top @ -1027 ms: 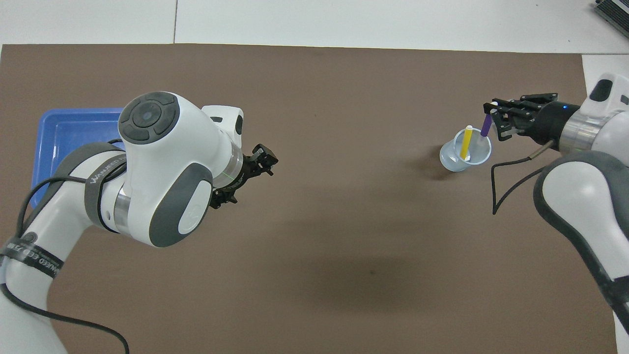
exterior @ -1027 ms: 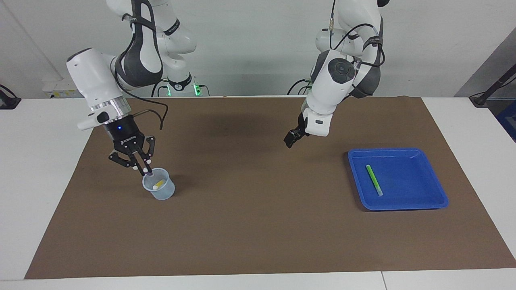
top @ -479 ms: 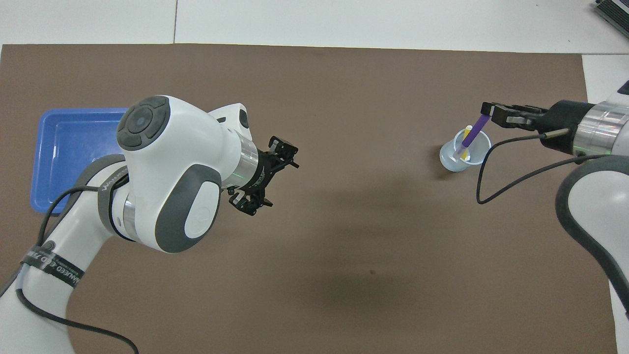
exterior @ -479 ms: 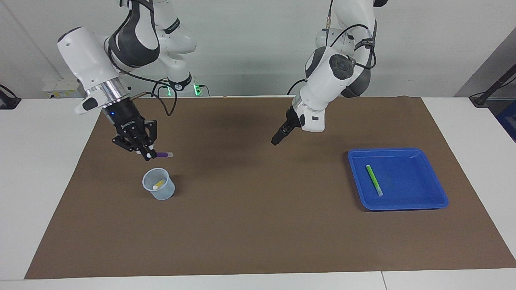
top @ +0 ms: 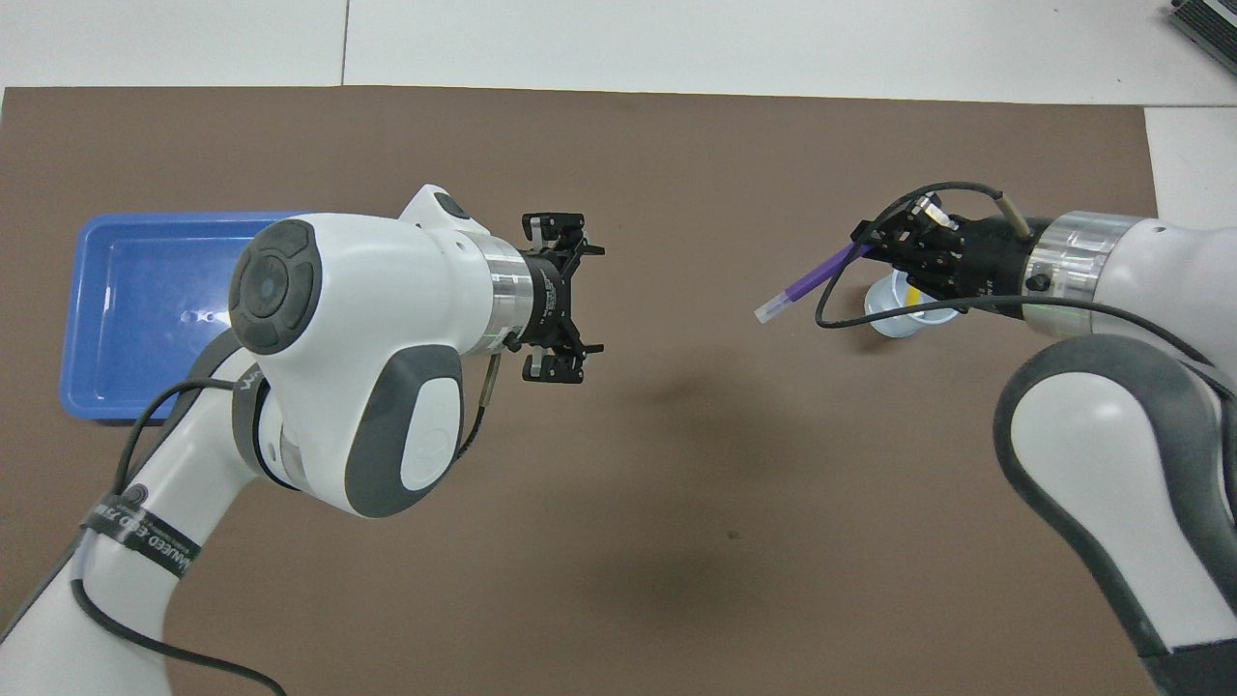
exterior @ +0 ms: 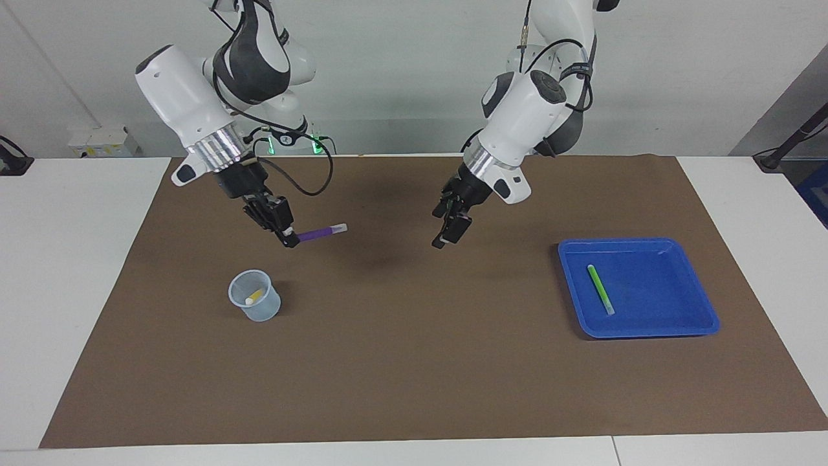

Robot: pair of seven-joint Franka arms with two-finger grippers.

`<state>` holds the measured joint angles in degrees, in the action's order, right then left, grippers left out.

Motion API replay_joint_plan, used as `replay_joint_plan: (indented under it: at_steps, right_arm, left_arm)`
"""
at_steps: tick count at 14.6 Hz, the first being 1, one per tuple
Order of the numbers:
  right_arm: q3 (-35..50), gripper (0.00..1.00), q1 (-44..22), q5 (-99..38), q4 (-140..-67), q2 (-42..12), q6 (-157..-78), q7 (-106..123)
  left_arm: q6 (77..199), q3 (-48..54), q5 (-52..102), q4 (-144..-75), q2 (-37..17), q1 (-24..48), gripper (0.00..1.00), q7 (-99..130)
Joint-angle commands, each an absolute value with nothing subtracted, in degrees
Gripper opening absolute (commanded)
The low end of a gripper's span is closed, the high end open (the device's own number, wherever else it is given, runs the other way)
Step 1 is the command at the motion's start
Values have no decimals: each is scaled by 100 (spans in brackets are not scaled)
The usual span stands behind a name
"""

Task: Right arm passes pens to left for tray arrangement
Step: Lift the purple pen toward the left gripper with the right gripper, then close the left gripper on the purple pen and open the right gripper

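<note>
While airborne, purple pen (exterior: 321,232) clears cup (exterior: 255,296).

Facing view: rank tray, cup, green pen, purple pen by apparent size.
1. tray
2. cup
3. green pen and purple pen: look alike in length; the purple one is raised in the right gripper, so no ranking.

Pens: three — one purple pen (exterior: 320,232), one yellow pen (exterior: 254,297), one green pen (exterior: 600,289)
Trays: one blue tray (exterior: 673,323)
Cups: one pale translucent cup (exterior: 259,309)
Arms: two white arms, each with one black tool — left tool (exterior: 446,228), right tool (exterior: 284,233)
Mats: one brown mat (exterior: 414,375)
Desks: one white desk (exterior: 58,272)
</note>
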<state>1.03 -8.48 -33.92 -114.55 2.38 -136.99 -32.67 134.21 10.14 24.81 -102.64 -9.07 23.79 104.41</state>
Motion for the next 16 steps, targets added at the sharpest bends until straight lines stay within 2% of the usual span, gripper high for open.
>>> replay_joint_plan:
  at_steps: [1,7,12,13,15,16]
  right_arm:
    - [114,0,-1133,-3681,-11417,220,-13641,-4418]
    - [114,0,-1547,-4307,-11417,255,-13667,-5177]
    - [114,0,-1582,-4307,-11461,272,-13702,-5194]
    - [114,0,-1582,-4307,-11461,272,-13720,-5194]
    - [123,0,-1582,-4307,-11505,272,-13895,-5194]
    - [123,0,-1591,-4307,-11514,281,-13913,-5194]
  left_arm:
    - [13544,923,2479,-10143,-870,2741,100,11606]
    - [13632,940,1013,-10072,-739,3155,100,15008]
    - [13316,923,897,-10072,-510,3252,100,15249]
    - [13298,949,592,-10090,-484,3269,89,15266]
    - [13307,941,396,-10160,-431,3401,76,15406]
    - [13333,940,343,-10151,-439,3401,73,15433]
